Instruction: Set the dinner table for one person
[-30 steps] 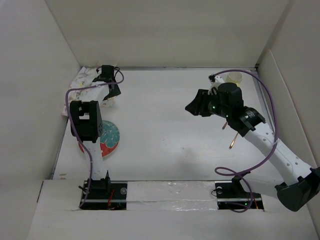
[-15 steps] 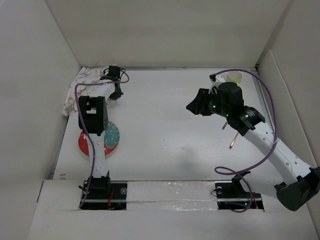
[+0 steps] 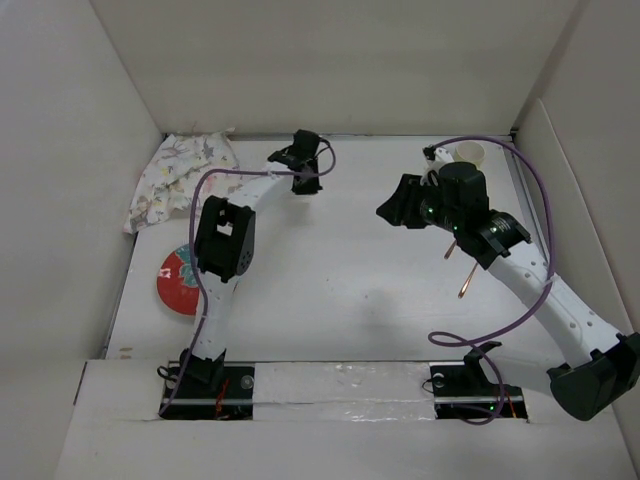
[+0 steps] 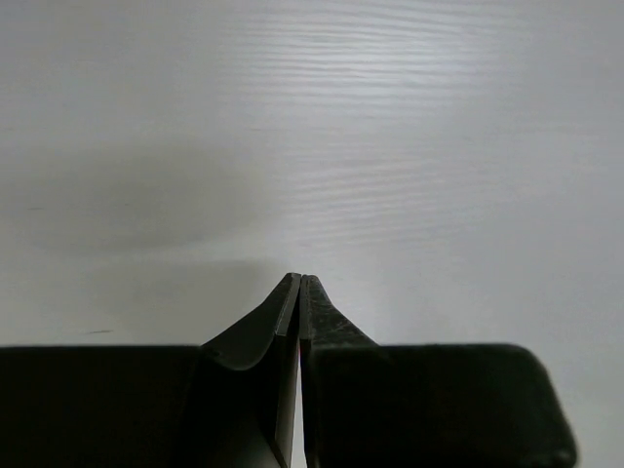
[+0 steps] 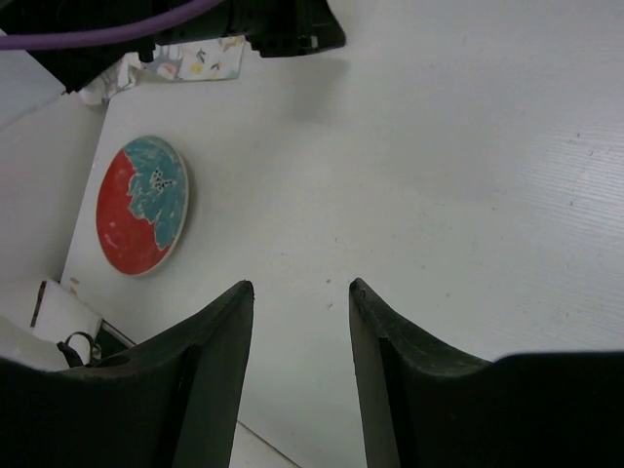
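The dinner table [image 3: 330,300] is a plain white surface. A red and teal plate [image 3: 178,283] lies at its left, partly behind my left arm; it also shows in the right wrist view [image 5: 141,205]. My left gripper [image 3: 301,180] is shut on nothing at the back middle, with only bare table [image 4: 390,146] in front of its fingertips [image 4: 300,283]. My right gripper [image 3: 393,211] hangs open and empty over the table's right half [image 5: 297,288]. Two thin copper-coloured utensils [image 3: 466,282] lie beside the right arm.
A crumpled white cloth with small coloured figures [image 3: 180,178] lies in the back left corner, also seen in the right wrist view [image 5: 200,57]. A pale cup [image 3: 467,153] stands at the back right. White walls enclose the table on three sides.
My left gripper has let go of the cloth, shut, and swung right from the back left corner to the back middle, uncovering the cloth. The right arm barely moved.
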Tool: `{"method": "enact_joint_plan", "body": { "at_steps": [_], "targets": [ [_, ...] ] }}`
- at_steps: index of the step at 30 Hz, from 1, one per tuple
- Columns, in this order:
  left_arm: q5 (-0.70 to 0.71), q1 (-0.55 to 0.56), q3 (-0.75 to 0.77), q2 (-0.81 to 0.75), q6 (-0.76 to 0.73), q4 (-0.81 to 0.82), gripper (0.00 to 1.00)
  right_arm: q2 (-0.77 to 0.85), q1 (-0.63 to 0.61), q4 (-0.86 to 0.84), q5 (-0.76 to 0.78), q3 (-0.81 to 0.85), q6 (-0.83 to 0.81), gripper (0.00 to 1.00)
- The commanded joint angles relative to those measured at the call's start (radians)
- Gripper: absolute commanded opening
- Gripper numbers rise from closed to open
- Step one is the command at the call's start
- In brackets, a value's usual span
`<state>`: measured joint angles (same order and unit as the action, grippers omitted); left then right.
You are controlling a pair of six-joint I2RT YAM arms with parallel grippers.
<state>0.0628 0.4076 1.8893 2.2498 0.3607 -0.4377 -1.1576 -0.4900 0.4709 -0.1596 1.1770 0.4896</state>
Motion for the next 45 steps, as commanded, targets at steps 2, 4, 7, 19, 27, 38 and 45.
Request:
{"method": "enact_joint_plan", "body": {
  "at_steps": [2, 4, 7, 19, 27, 38, 45],
  "targets": [
    [-0.005, 0.095, 0.109, -0.018, 0.032, -0.036, 0.0, 0.016, 0.016, -0.046, 0.028, 0.018, -0.005, 0.5],
    [0.087, 0.102, 0.078, -0.059, 0.085, -0.018, 0.0, 0.016, 0.016, -0.023, 0.023, 0.029, -0.002, 0.51],
    [0.11, 0.029, -0.025, -0.136, 0.104, 0.013, 0.14, 0.036, 0.016, -0.026, 0.025, 0.016, -0.002, 0.51],
    [0.278, -0.219, -0.252, -0.196, -0.02, -0.006, 0.45, 0.084, 0.016, -0.026, 0.014, -0.034, 0.012, 0.51],
    [0.204, -0.221, -0.248, -0.085, -0.058, -0.016, 0.46, 0.088, 0.007, -0.014, 0.017, -0.027, 0.01, 0.51],
    [0.218, -0.23, -0.282, -0.062, -0.051, -0.029, 0.05, 0.104, -0.002, -0.002, 0.058, -0.031, 0.01, 0.51],
    [0.181, -0.248, -0.334, -0.068, -0.062, -0.007, 0.0, 0.105, 0.027, 0.002, 0.043, -0.034, 0.007, 0.51]
  ]
}}
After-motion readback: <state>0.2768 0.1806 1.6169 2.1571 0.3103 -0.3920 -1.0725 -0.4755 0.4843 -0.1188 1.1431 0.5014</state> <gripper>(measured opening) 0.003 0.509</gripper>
